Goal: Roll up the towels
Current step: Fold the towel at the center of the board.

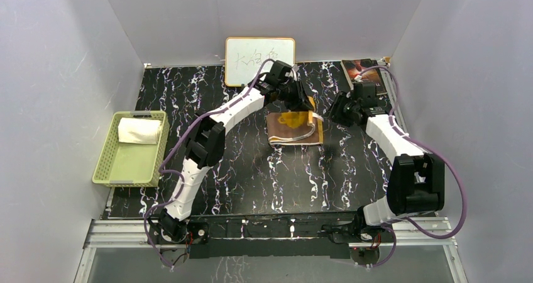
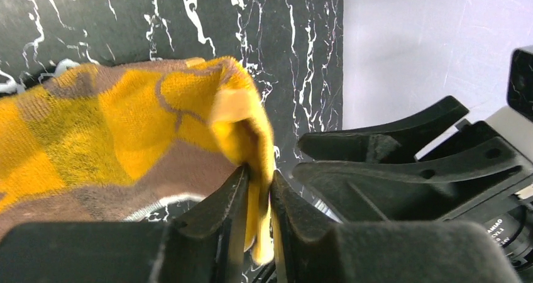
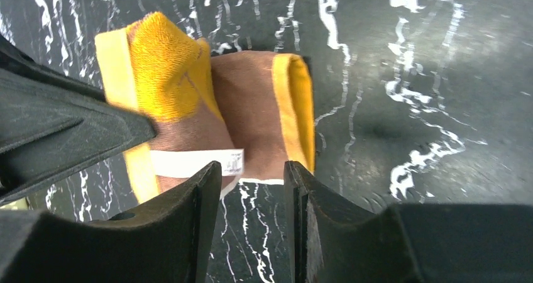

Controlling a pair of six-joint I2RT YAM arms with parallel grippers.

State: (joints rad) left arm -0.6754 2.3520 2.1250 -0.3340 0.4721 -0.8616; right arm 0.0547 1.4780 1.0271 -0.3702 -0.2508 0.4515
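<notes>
The orange-and-brown cloth [image 1: 294, 127] lies mid-table, its right edge lifted and folded over. My left gripper [image 1: 302, 105] is shut on that lifted yellow edge [image 2: 258, 170], with the cloth pinched between the fingers. My right gripper [image 1: 333, 112] is open and empty, just right of the cloth; in the right wrist view [image 3: 251, 173] its fingers frame bare table next to the cloth [image 3: 251, 107] and its white label [image 3: 198, 163]. The cream-beige towel [image 1: 139, 131] lies rolled in the green basket [image 1: 131, 163] at the left.
A whiteboard [image 1: 259, 60] stands against the back wall behind the left gripper. A dark booklet [image 1: 363, 72] lies at the back right, close to the right wrist. White walls enclose the table on three sides.
</notes>
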